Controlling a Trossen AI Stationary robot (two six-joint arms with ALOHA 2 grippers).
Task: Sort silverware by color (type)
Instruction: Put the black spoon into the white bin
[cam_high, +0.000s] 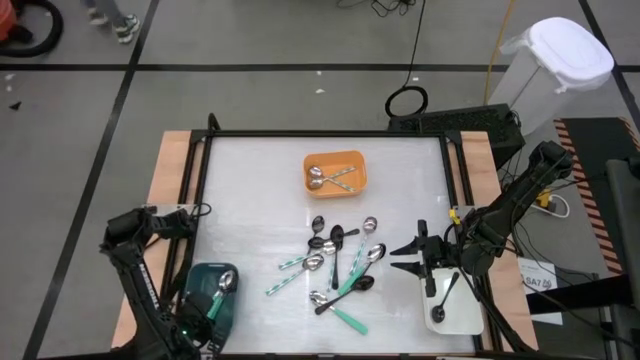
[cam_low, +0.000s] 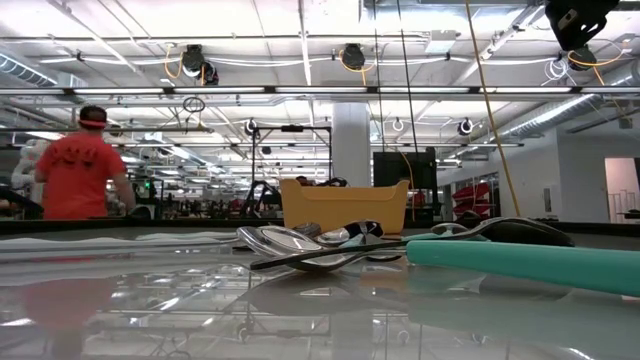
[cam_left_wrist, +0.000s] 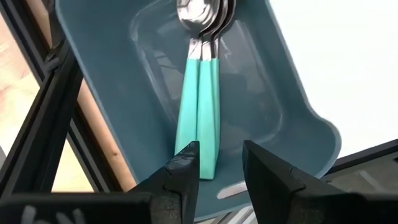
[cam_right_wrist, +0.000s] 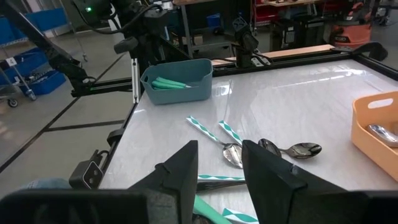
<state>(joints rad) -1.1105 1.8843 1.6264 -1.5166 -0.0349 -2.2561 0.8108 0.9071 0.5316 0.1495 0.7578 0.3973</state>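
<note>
A: Position of the left gripper?

B: At the table's front left corner, hanging just above the near end of the teal tray, pointing steeply down into it.

A: Holding anything?

B: Nothing, by the look of it. Fingers parted about a third, straddling the tips of the teal-handled spoons. Those lying flat on the tray floor, side by side, handles toward the gripper, bowls at the far end.

A: And the rest of the silverware?

B: Mostly in a loose pile at the middle of the table: black, shiny and teal-handled spoons crossing one another at all angles. A few more in the orange tray at the back. One black spoon in the white tray at the front right.

A: Direction from the left gripper to the pile?

B: Off toward the table's centre, well apart from the teal tray. One loose teal-handled spoon at the pile's front edge, long axis slanting across the table. Probably the likeliest next pick for that arm, calling for a lift, a swing inward and a turn of the wrist to cross the handle.

A: Nearer arm?

B: Right gripper, clearly. Well above the table just beside the white tray, fingers parted and empty, aimed level straight at the pile. Elbow folded back off the table's right edge.
</note>
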